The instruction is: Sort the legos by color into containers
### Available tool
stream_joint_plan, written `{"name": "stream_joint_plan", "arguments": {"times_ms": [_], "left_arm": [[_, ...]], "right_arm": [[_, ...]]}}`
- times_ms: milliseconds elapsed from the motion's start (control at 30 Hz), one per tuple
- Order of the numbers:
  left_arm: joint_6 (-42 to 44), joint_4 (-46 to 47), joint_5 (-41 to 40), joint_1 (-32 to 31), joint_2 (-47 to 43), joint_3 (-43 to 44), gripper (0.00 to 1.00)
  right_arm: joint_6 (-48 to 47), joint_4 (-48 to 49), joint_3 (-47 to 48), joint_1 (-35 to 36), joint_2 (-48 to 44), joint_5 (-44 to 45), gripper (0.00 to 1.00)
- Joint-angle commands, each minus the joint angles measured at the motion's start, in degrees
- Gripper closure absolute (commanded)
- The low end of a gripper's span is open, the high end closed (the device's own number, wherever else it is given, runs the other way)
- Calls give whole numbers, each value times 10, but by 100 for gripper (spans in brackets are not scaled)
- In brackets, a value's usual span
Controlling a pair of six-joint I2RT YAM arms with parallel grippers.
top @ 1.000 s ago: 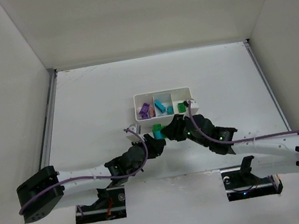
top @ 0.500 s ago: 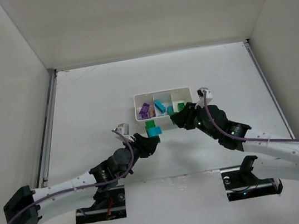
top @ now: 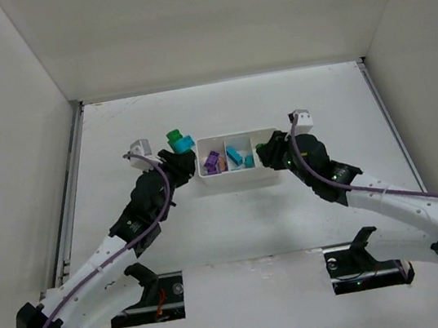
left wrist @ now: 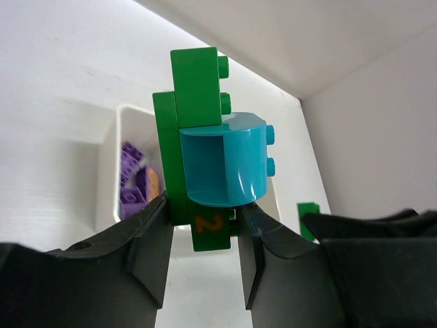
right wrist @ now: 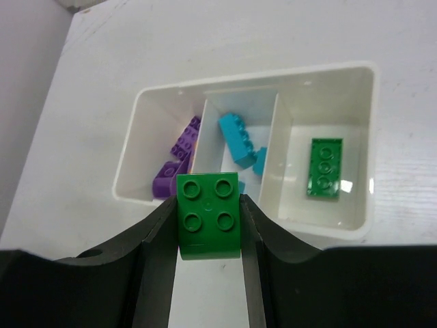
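White-linked, black-jointed arms (top: 147, 206), trailing purple cables (top: 162, 191), matte black end effector fingers (left wrist: 147, 253)

White tray (right wrist: 371, 150); purple bricks (right wrist: 179, 154), cyan bricks (right wrist: 235, 140); green square brick (right wrist: 208, 215); green-cyan stack (left wrist: 208, 160).

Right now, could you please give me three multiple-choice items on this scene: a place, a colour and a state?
1. In the right wrist view, which compartment of the tray holds the loose green brick? A left; B middle; C right.
2. What colours make up the stack between the left jaws? A green and cyan; B purple and cyan; C purple only.
3. How do the right jaws stand? A open and empty; B shut on a square green brick; C shut on a purple brick.
Key: 1 C, it lies alone, right of the cyan bricks. 2 A, a cyan piece sits against green ones. 3 B, both sides press it.
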Motion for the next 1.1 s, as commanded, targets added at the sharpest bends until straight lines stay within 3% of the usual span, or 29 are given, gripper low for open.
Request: {"name": "stream_joint_plan", "arguments": {"times_ms": [0,300,500,1067], "left_arm": [[26,-19,43,57,19,34,80],[12,-6,129,189,100,60,80],[6,13,136,196,108,55,80],[-26,-57,126,227,-10,-8,80]], "right_arm": [[-41,12,38,-27,21,24,71],[-34,18,55,-39,74,33,71],[-37,21,47,-39,82,49,71],[-76,79,27,-73,94,79,70]]}}
